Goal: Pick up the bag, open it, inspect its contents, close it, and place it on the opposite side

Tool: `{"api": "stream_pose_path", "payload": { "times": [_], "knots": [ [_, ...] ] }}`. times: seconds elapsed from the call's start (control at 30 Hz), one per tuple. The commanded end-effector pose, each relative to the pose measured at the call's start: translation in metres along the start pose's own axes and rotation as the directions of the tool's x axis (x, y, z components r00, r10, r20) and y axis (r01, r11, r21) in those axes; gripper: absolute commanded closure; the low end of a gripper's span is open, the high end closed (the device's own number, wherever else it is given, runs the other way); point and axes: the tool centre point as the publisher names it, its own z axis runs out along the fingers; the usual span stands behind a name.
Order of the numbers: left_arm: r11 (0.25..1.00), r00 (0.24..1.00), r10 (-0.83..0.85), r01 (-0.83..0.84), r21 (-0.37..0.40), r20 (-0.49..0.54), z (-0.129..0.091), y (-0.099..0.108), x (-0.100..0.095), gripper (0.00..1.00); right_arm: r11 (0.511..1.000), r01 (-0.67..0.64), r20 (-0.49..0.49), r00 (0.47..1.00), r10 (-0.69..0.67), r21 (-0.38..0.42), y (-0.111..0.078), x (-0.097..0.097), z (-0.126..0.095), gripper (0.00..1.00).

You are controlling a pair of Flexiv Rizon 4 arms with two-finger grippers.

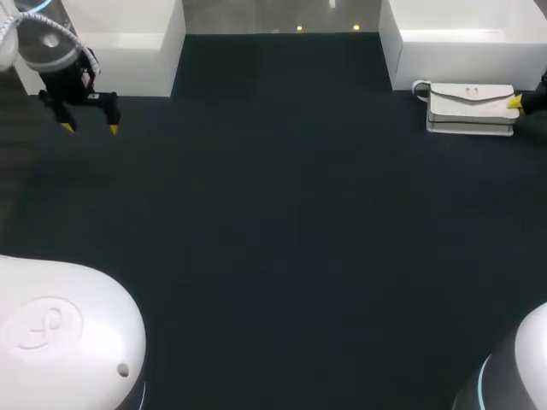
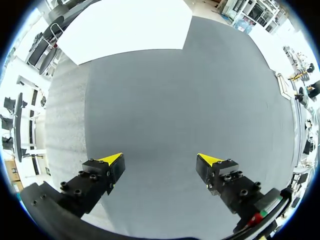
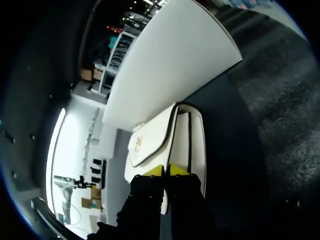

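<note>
- The bag [image 1: 470, 108], white with dark trim, lies flat on the dark tabletop [image 1: 273, 213] at about 2 o'clock in the head view, close to the far right corner.
- It sits just in front of the right box [image 1: 461, 34], a plain white block. The two are near each other, but whether they touch cannot be told.
- A thin strap [image 1: 417, 86] loops out from the bag's 9 o'clock end.
- The right claw [image 1: 515, 102] meets the bag at its 3 o'clock end. Only one yellow tip shows there, touching the bag's upper edge.
- In the right wrist view the right claw [image 3: 165, 170] has its two tips drawn almost together, pinching the near end of the bag [image 3: 150, 137] where the dark-trimmed seam runs into the narrow gap between them.
- From that grip the bag stretches straight ahead of the claw, its flap on one side of the seam and its body on the other.
- The flap carries a small emblem [image 1: 469, 90], seen closer in the right wrist view [image 3: 138, 140]. It is too small to read, and no other writing can be made out.
- The left claw [image 1: 90, 128] hangs at about 10 o'clock, beside the left box [image 1: 120, 43] and well apart from the bag.
- In its own view the left claw [image 2: 160, 162] is spread wide with only bare tabletop between the tips, and it holds nothing.
</note>
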Motion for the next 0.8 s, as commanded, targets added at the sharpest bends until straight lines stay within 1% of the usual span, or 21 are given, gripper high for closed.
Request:
{"api": "stream_pose_path", "payload": {
  "times": [0.03,0.13,0.27,0.4,0.53,0.6,0.73,0.77,0.8],
  "knots": [
    [1.0,1.0,-0.006,0.006,-0.007,0.014,0.0,-0.002,0.003,0.0,0.819,0.01,-0.037,0.999,0.014,0.574,0.007,-0.007,-0.001,1.0],
    [1.0,1.0,-0.007,0.007,-0.007,0.017,0.001,-0.002,0.006,0.0,0.798,0.003,-0.014,1.0,0.007,0.602,0.007,-0.008,0.002,1.0],
    [1.0,1.0,-0.01,0.01,-0.005,0.016,0.0,0.0,0.01,0.0,0.785,0.0,-0.004,1.0,0.003,0.62,0.008,-0.006,0.006,1.0],
    [1.0,1.0,-0.016,0.017,-0.003,0.02,-0.001,0.001,0.012,0.0,0.779,-0.002,-0.002,1.0,0.005,0.627,0.016,-0.009,0.009,1.0],
    [1.0,0.999,-0.025,0.025,0.002,0.031,-0.003,0.003,0.013,0.0,0.772,0.002,-0.009,1.0,0.004,0.636,0.018,-0.005,0.01,1.0],
    [1.0,0.999,-0.029,0.029,0.004,0.032,-0.004,0.004,0.014,0.0,0.77,0.003,-0.012,1.0,0.005,0.638,0.022,-0.007,0.01,1.0],
    [0.999,0.999,-0.037,0.037,0.008,0.033,-0.005,0.006,0.014,0.0,0.76,0.006,-0.012,1.0,0.003,0.65,0.022,-0.007,0.01,1.0],
    [0.999,0.999,-0.039,0.039,0.01,0.033,-0.006,0.006,0.015,0.0,0.759,0.007,-0.013,1.0,0.002,0.651,0.023,-0.007,0.01,0.97],
    [0.999,0.999,-0.04,0.04,0.01,0.033,-0.006,0.007,0.015,0.0,0.758,0.008,-0.014,1.0,0.001,0.652,0.023,-0.007,0.01,0.8]
  ]
}}
